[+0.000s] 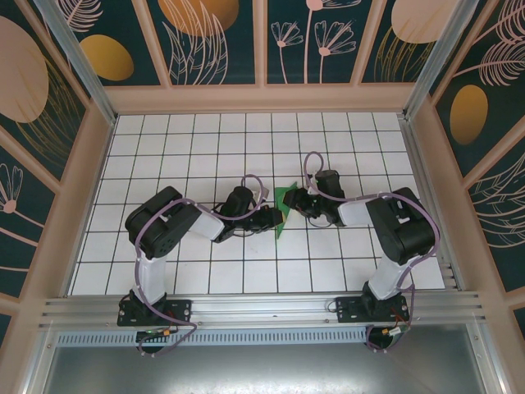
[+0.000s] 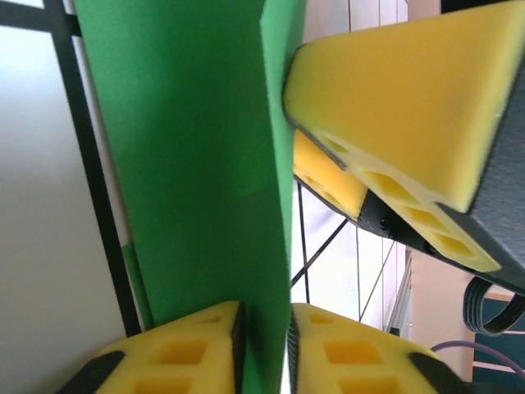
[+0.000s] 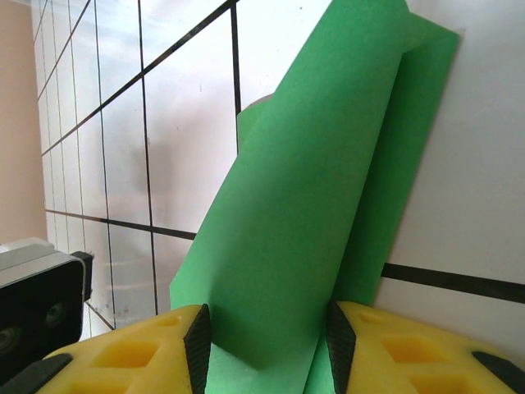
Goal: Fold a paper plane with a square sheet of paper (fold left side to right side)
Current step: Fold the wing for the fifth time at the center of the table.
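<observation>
Between left gripper fingertips, which stand open: folded green paper sheet, likely light, limp, crease-prone, best held at its folded edge, with right gripper spread astride it.

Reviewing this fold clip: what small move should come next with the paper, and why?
Probably lower the green sheet flat to the tiles and press the crease: the jaws of the left gripper stand open around its folded edge, and it stands raised in the right gripper.

The folded bright-green paper lies mid-table, one long flap raised.
</observation>
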`<action>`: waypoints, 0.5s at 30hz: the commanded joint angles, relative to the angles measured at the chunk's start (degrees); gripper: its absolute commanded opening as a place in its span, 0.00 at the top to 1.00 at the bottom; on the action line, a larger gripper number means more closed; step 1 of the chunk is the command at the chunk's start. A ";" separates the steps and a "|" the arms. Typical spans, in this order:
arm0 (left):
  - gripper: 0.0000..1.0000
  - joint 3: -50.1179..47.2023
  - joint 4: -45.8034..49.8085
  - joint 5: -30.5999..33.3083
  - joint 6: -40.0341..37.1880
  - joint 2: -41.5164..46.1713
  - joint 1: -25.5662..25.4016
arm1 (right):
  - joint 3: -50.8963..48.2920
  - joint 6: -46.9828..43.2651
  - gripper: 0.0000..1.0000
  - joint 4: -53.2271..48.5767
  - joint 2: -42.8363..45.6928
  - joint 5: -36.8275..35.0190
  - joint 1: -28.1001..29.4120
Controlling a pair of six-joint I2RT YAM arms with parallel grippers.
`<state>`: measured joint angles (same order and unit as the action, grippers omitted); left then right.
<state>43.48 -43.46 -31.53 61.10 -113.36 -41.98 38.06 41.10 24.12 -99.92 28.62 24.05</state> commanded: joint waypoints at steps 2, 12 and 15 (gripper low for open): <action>0.68 -0.81 1.18 0.76 -1.35 2.51 1.14 | 0.68 -1.37 0.55 -3.78 -4.79 -3.22 0.91; 0.79 0.90 2.24 1.01 -2.22 1.00 2.01 | 0.43 -1.84 0.55 -3.69 -4.58 -3.00 1.00; 0.88 0.77 1.91 1.47 -2.28 0.77 2.09 | 0.17 -1.88 0.55 -2.62 -3.39 -2.45 0.91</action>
<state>43.46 -41.74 -30.74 59.81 -112.14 -40.38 38.65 41.01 23.14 -100.05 28.82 24.05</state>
